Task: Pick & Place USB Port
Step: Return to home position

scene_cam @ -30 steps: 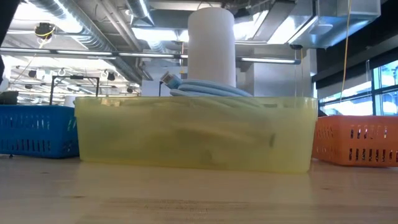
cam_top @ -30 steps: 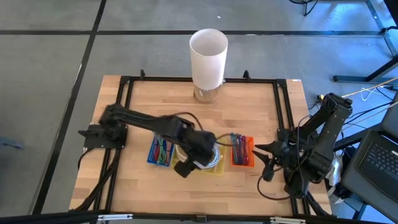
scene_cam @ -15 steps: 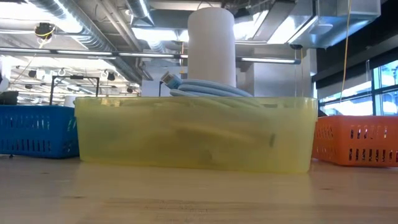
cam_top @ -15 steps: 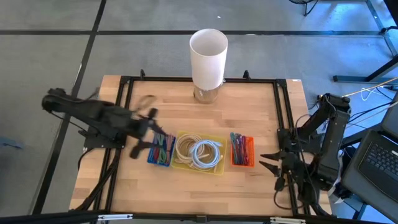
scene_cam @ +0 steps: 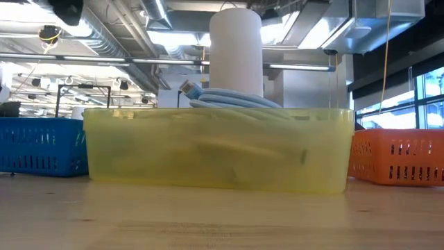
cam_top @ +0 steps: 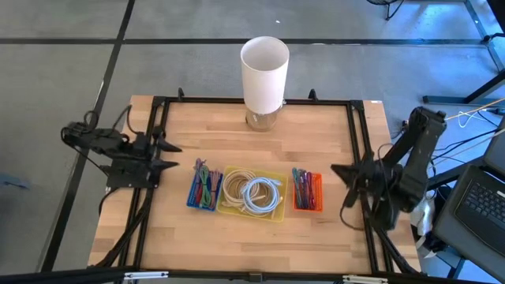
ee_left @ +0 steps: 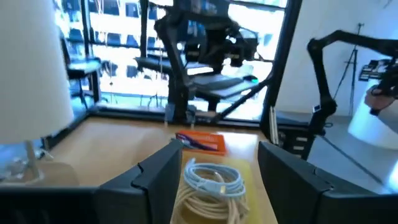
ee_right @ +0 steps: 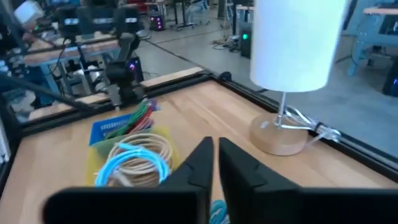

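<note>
From above, three bins are seen in a row on the table (cam_top: 316, 130), in front of a white lamp (cam_top: 264, 67): the blue bin (cam_top: 190, 203) on the left, the yellow bin (cam_top: 276, 216) in the middle and the orange bin (cam_top: 308, 210) on the right. The sky blue charger cable (cam_top: 260, 196) is coiled in the yellow bin beside a cream cable (cam_top: 234, 187). A bundle of green and other coloured cables (cam_top: 205, 188) is laid in the blue bin, and red and mixed cables (cam_top: 306, 188) in the orange bin. The left gripper (cam_top: 168, 155) is held at the table's left edge, apart from the blue bin. The right gripper (cam_top: 339, 185) is held at the right edge, near the orange bin but clear of it.

In the low view, the yellow bin fills the foreground, with the sky blue charger cable showing above its rim and the lamp behind it. The blue and orange bins are seen to either side.

In the left wrist view, the left gripper's fingers are set wide apart, with nothing between them.

In the right wrist view, the right gripper's fingers are drawn together, with only a thin slit left and nothing held.
</note>
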